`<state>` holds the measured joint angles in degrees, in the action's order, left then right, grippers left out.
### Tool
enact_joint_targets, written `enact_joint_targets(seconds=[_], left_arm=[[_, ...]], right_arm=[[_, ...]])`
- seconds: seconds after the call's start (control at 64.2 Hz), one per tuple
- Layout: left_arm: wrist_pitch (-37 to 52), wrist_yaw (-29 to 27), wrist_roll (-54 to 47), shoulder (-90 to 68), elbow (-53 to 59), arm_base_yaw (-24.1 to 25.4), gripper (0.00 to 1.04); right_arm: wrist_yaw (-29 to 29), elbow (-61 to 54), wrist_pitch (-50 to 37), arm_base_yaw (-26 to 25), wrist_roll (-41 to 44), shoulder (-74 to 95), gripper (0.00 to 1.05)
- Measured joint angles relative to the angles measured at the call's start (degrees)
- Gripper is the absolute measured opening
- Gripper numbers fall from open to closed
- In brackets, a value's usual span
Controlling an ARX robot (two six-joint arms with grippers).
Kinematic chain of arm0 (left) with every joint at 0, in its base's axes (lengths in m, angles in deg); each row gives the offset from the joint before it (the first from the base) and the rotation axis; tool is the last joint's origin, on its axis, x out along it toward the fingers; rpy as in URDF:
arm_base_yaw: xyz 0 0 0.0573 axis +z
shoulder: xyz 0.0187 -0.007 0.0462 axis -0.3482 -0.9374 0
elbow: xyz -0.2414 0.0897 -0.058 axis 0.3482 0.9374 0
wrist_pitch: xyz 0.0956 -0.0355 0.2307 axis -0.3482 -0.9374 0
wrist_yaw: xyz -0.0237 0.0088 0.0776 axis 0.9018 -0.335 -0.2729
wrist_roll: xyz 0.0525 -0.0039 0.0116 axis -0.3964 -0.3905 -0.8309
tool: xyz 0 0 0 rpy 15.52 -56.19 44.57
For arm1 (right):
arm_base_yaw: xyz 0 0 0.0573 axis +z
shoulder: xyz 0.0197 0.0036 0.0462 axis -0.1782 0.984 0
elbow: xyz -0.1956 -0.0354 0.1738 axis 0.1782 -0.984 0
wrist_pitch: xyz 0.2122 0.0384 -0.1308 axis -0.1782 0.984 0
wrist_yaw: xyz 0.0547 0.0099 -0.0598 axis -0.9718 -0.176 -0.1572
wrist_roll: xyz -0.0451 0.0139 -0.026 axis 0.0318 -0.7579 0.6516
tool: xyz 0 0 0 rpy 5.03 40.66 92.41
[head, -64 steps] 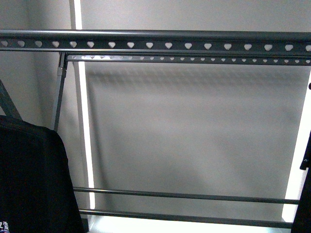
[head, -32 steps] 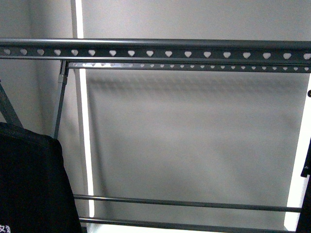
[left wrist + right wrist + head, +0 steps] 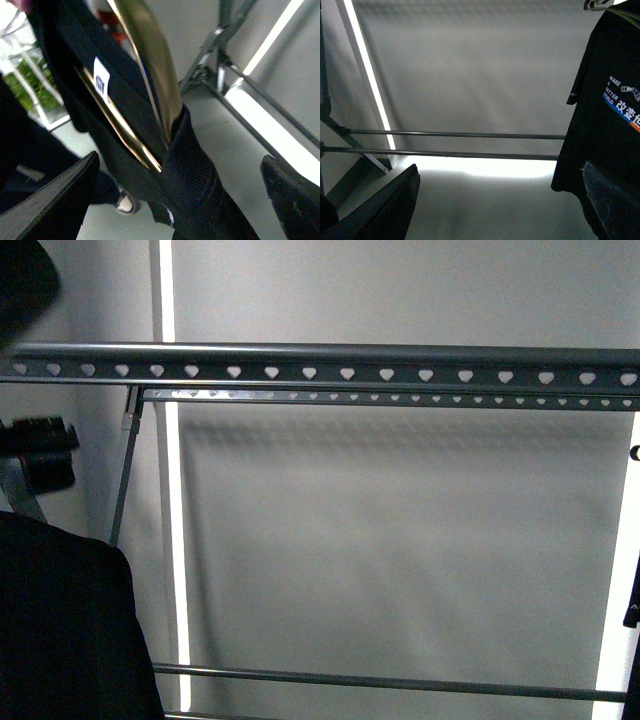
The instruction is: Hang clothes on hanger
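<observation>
The left gripper (image 3: pixel 178 165) had its jaws spread wide. Between them hung the ribbed collar of a black garment (image 3: pixel 200 185); whether either finger touched the cloth could not be told. A brass-coloured coat hanger (image 3: pixel 150 65) ran through that collar, one curved arm rising out of the neck opening and a second gleaming edge lying lower inside the cloth. A white label (image 3: pixel 101 82) was sewn just inside the neck, near the hanger.

The right gripper (image 3: pixel 500 167) was also wide apart and held nothing, with pale wall, floor and an edge of black cloth visible between its fingers. To one side of it hung a black printed T-shirt (image 3: pixel 605 100), its white "MAKE A BETTER WORLD" lettering, Chinese characters and blue-orange stripe facing the camera. It hung clear of the gripper. Behind ran two thin lower bars of the clothes rack (image 3: pixel 455 134), and a bright light strip (image 3: pixel 367 75) slanted down the wall.

From the front, the rack's top rail (image 3: pixel 340 365) crossed the whole view with its row of heart-shaped holes, and a second perforated rail lay just behind it. Black cloth filled the lower left corner below the rail, touching no part of it. A blurred black block sat at the left edge, unidentifiable.
</observation>
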<state>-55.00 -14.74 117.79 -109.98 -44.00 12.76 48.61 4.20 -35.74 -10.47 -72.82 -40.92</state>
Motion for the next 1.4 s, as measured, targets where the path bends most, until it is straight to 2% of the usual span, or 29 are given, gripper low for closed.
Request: enact_joint_targets(seconds=[0.093,0.203,0.28,0.421,0.53,0.654,0.748,0.763,0.873,0.997,1.122,1.215,1.231,1.278,1.293,1.387,1.402], left_arm=[[-7.06,-2.91,9.31,-6.82,-8.33,-2.60,0.98],[-5.84,-3.41,12.20,-10.64,-14.21,-4.79,0.98],[-8.59,-2.58,14.03,-13.25,-17.09,-5.11,0.98],[-17.20,0.04,19.50,-18.40,-19.15,-3.52,0.73],[-16.09,1.27,20.39,-19.87,-17.49,-1.90,0.55],[-6.99,1.73,16.98,-17.64,-11.76,-0.68,0.34],[4.70,0.98,12.37,-13.20,-4.85,-0.81,0.23],[9.20,1.42,11.06,-11.85,-2.91,-0.85,0.21],[24.50,4.20,4.52,-4.15,5.38,-0.94,0.11],[33.22,11.21,-2.84,2.84,11.37,-1.20,0.06],[39.69,22.58,-11.43,10.08,18.25,-2.23,0.06],[40.65,33.94,-18.99,14.99,23.17,-2.78,0.06],[41.20,37.27,-21.64,16.44,24.63,-2.95,0.06],[41.92,41.94,-25.79,18.43,26.73,-3.28,0.05],[41.77,45.35,-28.83,19.80,27.89,-3.41,0.05],[40.96,57.35,-35.50,24.44,31.67,-3.17,0.05],[41.38,60.89,-37.33,25.70,32.85,-2.89,0.05]], right_arm=[[0.00,0.00,0.00,0.00,0.00,0.00,0.97],[0.00,0.00,0.00,0.00,0.00,0.00,0.97],[0.00,0.00,0.00,0.00,0.00,0.00,0.97],[0.00,0.00,0.00,0.00,0.00,0.00,0.97],[0.02,0.00,0.00,0.00,0.00,0.00,0.97],[0.00,0.00,0.00,0.00,0.00,0.00,0.97],[0.00,0.00,0.00,0.00,0.00,0.00,0.97],[0.00,0.00,0.00,0.00,0.00,0.00,0.97],[0.02,0.00,0.00,0.00,0.00,0.00,0.97],[-0.04,0.00,0.00,0.00,0.00,0.00,0.97],[0.00,0.00,0.00,0.00,0.00,0.00,0.97],[0.00,0.00,0.02,0.00,0.00,0.00,0.97],[0.00,0.00,0.00,0.00,0.00,0.00,0.97],[0.00,0.00,0.02,0.00,0.00,0.00,0.97],[0.00,0.00,0.00,0.00,0.00,0.00,0.97],[0.00,0.00,0.00,0.00,0.00,0.00,0.97],[0.00,0.00,0.00,0.00,0.00,0.00,0.97]])
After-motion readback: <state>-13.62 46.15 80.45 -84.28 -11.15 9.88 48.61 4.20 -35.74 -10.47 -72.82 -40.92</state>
